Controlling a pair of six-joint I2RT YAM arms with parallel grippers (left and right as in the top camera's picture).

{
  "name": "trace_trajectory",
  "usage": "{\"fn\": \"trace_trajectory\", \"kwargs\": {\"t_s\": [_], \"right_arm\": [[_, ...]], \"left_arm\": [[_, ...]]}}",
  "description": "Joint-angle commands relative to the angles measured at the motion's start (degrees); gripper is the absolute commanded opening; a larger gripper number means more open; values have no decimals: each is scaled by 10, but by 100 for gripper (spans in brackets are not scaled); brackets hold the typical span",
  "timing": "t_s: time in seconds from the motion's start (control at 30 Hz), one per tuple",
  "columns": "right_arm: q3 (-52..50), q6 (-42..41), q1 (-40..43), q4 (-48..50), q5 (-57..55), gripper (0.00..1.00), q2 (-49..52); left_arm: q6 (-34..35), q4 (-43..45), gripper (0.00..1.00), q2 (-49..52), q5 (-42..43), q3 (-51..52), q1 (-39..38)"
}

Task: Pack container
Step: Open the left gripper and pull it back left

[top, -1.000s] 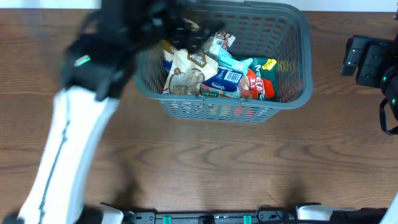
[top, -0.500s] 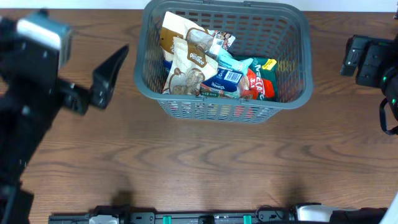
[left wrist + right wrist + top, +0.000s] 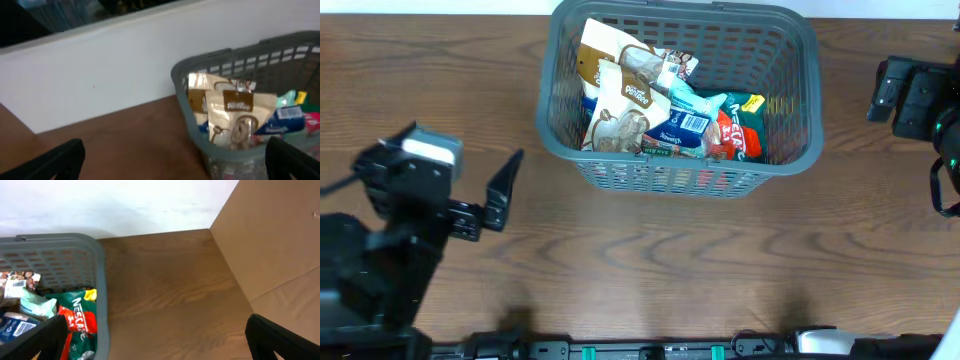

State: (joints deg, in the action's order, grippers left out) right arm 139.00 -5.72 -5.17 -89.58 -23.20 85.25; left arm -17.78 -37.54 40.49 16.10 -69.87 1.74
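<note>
Container (image 3: 672, 178) is sitting at the far middle of the table (image 3: 650, 270), and it is holding a pile of snack packets: cream-brown packets (image 3: 615, 110) are leaning upright against its left wall, a blue packet (image 3: 688, 124) is lying in the middle, and a red-green packet (image 3: 735, 138) is lying toward the right. Left gripper (image 3: 172, 167) is hanging over bare table, well apart from the container on its near-left side; its fingers are showing in the two lower corners of the left wrist view, spread wide and carrying nothing. Right gripper (image 3: 157, 347) is sitting off the container's right end, also spread wide and empty. No loose packet is showing on the table in the overhead view, so packing is looking close to finished, as a guess. The main risk is the cream-brown packets: they are standing tall with their tops near the rim, so a bump to the container could tip them over the left wall. That bump would likely come from the left arm swinging across with its fingers wide, or from a fingertip catching a slot in the lattice side and dragging the whole container. The right gripper is facing the same hazard at the right wall. Pushing another packet onto the pile could also be squeezing the leaning ones up and out. The left wrist view is blurry, so the finer packet detail is not readable.
</note>
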Motion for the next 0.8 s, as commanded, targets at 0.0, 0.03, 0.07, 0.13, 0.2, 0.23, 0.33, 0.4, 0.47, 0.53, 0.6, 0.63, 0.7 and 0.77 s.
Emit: {"fn": "trace_trajectory", "kwargs": {"t_s": [0.0,0.03,0.07,0.13,0.2,0.23,0.33,0.4,0.47,0.53,0.6,0.63,0.7,0.77], "right_arm": [[3,-9,3,-1,-8,99,2],[3,-9,3,-1,-8,99,2],[3,-9,3,-1,-8,99,2],[3,-9,3,-1,-8,99,2],[3,-9,3,-1,-8,99,2],[3,-9,3,-1,-8,99,2],[3,-9,3,-1,-8,99,2],[3,-9,3,-1,-8,99,2],[3,-9,3,-1,-8,99,2],[3,-9,3,-1,-8,99,2],[3,-9,3,-1,-8,99,2],[3,-9,3,-1,-8,99,2],[3,-9,3,-1,-8,99,2],[3,-9,3,-1,-8,99,2]], "left_arm": [[8,54,99,-44,-3,104,3],[8,75,99,-57,-3,134,3],[8,98,99,-70,-3,167,3],[8,141,99,-94,-3,228,3],[8,177,99,-118,-1,280,3],[8,190,99,-129,-1,302,3],[10,218,99,-157,-1,355,3],[10,231,99,-176,-1,386,3],[10,236,99,-192,-1,407,3],[10,236,99,-210,-1,426,3],[10,236,99,-227,-1,442,3],[10,236,99,-238,-1,452,3],[10,236,99,-256,-1,469,3],[10,236,99,-273,-1,487,3]]}}
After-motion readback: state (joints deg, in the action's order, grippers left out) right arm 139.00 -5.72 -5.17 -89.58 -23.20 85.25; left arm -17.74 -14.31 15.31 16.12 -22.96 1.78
